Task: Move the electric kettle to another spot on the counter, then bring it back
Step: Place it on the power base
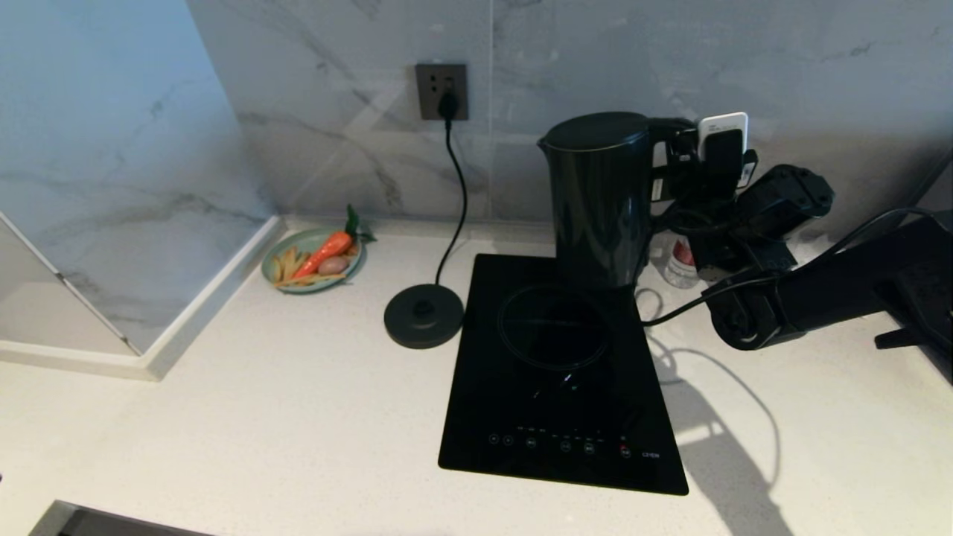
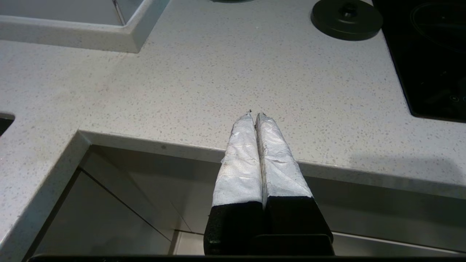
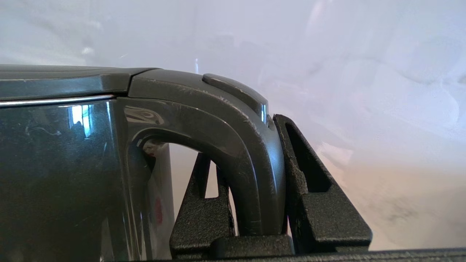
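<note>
So the right gripper (image 3: pixel 260 203) has its fingers (image 3: pixel 313 203) clamped on the loop handle (image 3: pixel 236 145) of the electric kettle (image 1: pixel 599 201), one finger inside the loop and the other against the outer side of it; in the head view the kettle stands upright at the back right corner of the black glass cooktop (image 1: pixel 558 380), close to the marble wall (image 1: pixel 633 59), spout turned to the left and handle to the right where the right arm (image 1: pixel 819 298) reaches in from the right edge; can't tell whether the kettle's bottom actually touches the glass or hangs just above it; the round black power base (image 1: pixel 424 316) sits bare on the desk (image 1: pixel 260 417) just beside the cooktop's left edge, its cord (image 1: pixel 456 201) running up to the wall socket (image 1: pixel 442 91); further left near the wall there's a green plate (image 1: pixel 277 277) with a toy carrot (image 1: pixel 327 249) and some other bits on it; behind the kettle on the right a small bottle with a red label (image 1: pixel 681 264) pokes out next to the arm; the left gripper (image 2: pixel 255 116) is down low by the desk's front edge, well apart from the kettle, its white-taped fingers (image 2: pixel 240 160) pressed together with nothing between them, pointing over the speckled desk toward the power base (image 2: pixel 346 20).
</note>
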Robot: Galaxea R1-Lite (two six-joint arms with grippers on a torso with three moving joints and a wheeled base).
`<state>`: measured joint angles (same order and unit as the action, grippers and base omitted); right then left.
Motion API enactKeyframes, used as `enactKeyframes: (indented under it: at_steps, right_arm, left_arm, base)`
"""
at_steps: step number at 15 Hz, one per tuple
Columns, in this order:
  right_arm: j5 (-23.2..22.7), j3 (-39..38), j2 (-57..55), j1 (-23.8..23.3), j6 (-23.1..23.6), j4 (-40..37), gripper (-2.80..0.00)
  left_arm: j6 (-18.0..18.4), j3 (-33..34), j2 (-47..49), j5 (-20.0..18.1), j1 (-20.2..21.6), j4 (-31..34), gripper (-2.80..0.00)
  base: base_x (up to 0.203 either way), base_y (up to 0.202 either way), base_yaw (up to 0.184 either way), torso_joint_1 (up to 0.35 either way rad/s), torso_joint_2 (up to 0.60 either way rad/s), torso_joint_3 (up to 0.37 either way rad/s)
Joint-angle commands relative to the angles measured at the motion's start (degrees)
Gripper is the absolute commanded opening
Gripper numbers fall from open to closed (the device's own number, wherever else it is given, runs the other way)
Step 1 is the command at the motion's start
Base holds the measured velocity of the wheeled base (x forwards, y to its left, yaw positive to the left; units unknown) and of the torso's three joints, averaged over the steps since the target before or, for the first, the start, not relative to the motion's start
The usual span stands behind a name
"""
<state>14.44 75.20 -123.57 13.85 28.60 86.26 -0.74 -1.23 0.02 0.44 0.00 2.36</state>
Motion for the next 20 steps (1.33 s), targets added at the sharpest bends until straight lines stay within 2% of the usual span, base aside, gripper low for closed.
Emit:
enactKeyframes:
  at_steps: [1,5,15,20]
  right_arm:
    - [0.6,4.0,-1.2,2.1,0.0,-2.1,-2.8]
    - [1.9,5.9,-1.0,5.8,-0.1,-4.8,-2.8]
    - [3.6,6.0,-1.1,8.2,-0.7,-5.8,-2.8]
    - [3.2,10.5,-2.8,8.7,-2.3,-5.7,-2.8]
  left_arm:
    - [0.0,0.0,0.0,0.0,0.0,0.0,-2.8]
    - [0.0,0.0,0.0,0.0,0.0,0.0,-2.8]
    - [-0.1,0.0,0.1,0.0,0.0,0.0,-2.8]
    - [0.0,0.0,0.0,0.0,0.0,0.0,-2.8]
  base:
    - [0.0,0.0,0.0,0.0,0.0,0.0]
    - [0.0,0.0,0.0,0.0,0.0,0.0]
    - [0.0,0.0,0.0,0.0,0.0,0.0]
    - [0.0,0.0,0.0,0.039,-0.08,-0.051]
